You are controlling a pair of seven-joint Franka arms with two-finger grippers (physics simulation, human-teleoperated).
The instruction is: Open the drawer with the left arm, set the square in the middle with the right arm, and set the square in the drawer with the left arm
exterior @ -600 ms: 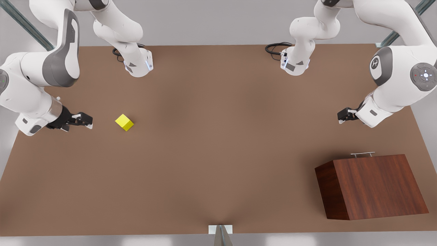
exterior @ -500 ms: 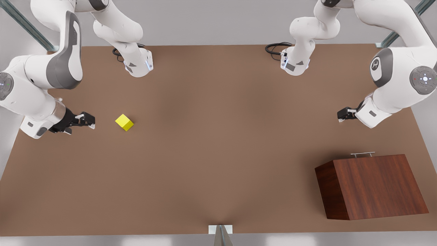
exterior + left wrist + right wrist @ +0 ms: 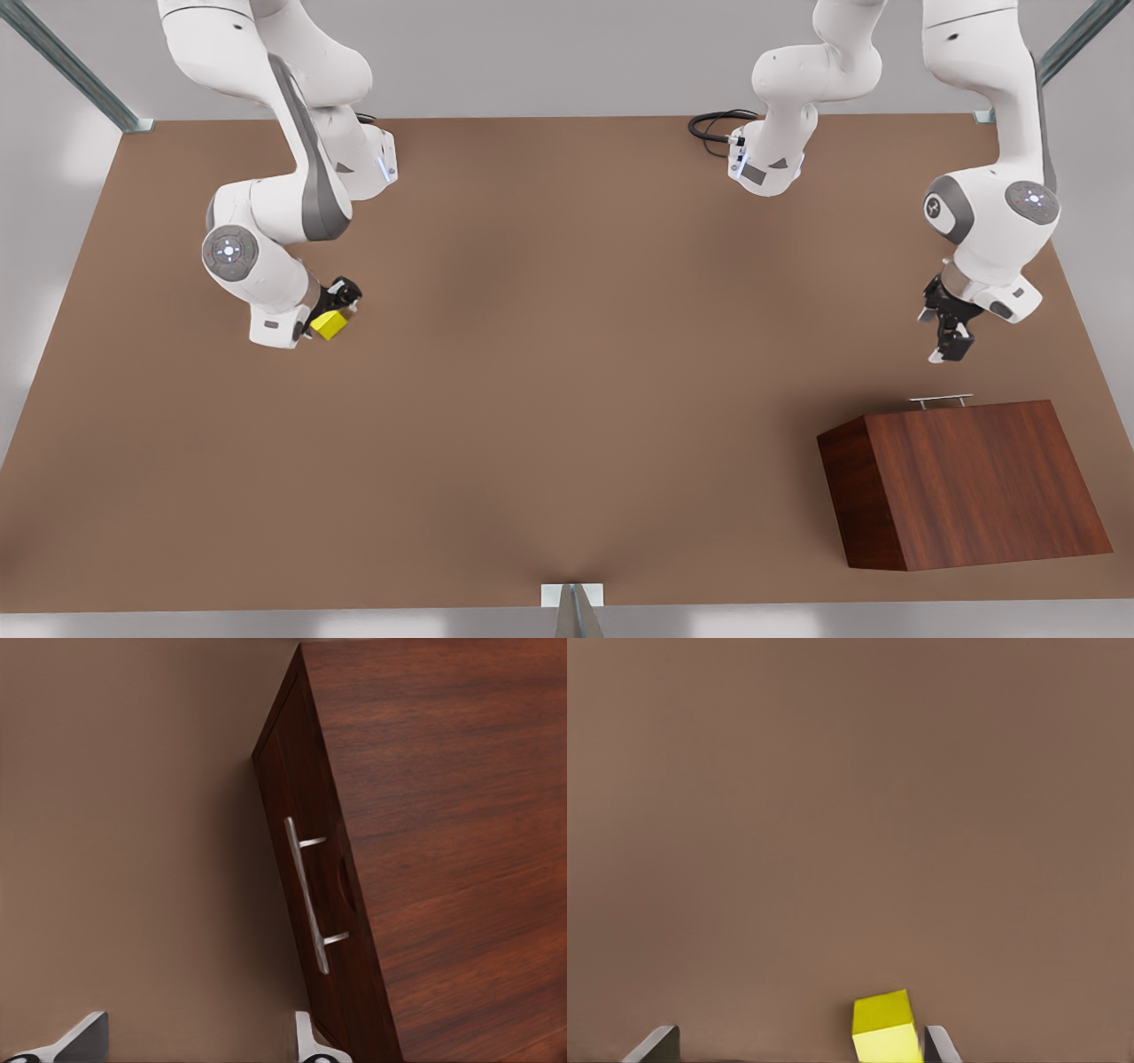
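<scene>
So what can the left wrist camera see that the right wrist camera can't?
The left wrist view alone shows the wooden cabinet, with the closed drawer and its silver handle. The left gripper hovers in front of that handle, jaws open.

The right wrist view alone shows the yellow square, sitting between the open jaws of the right gripper, closer to one finger, not yet clamped.

Both show the plain brown tabletop and a pair of fingertips at the picture's edge.
</scene>
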